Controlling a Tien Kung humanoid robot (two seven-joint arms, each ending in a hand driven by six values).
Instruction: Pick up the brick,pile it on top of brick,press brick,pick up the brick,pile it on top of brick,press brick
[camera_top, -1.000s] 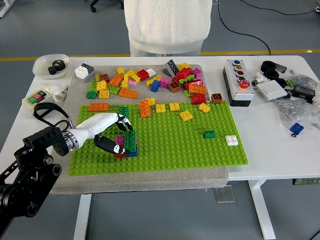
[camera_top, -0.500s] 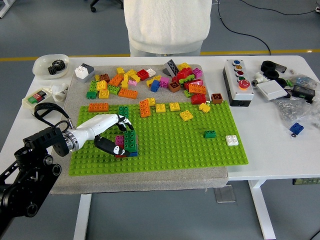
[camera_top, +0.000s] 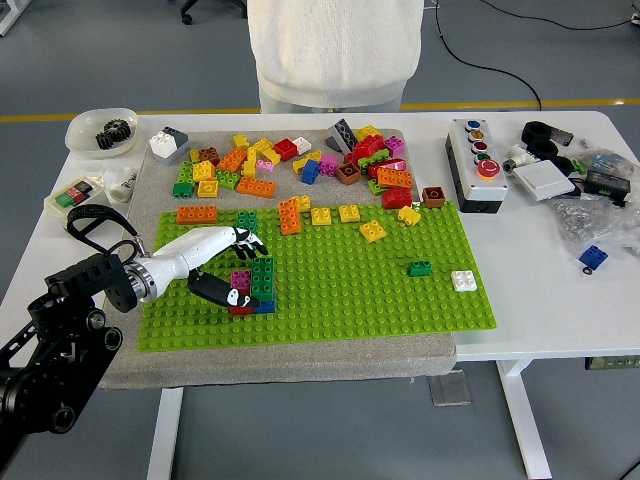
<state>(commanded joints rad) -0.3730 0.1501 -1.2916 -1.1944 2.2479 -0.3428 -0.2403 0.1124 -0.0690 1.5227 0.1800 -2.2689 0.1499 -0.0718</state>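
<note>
Fingers of the left hand (camera_top: 232, 262) are open around the brick stack (camera_top: 254, 285), where it is sitting on the green baseplate's (camera_top: 400, 300) near-left part.

White table (camera_top: 520, 320) on white legs, grey floor (camera_top: 120, 60), yellow floor line (camera_top: 500, 103), black cable (camera_top: 500, 75)

The person (camera_top: 335, 50) at the table's far edge is cut off above the torso by the picture's top. The left arm (camera_top: 60, 330) is cropped at the lower left corner. The stack's lower bricks (camera_top: 250, 306) are partly hidden behind the left hand (camera_top: 215, 265).
</note>
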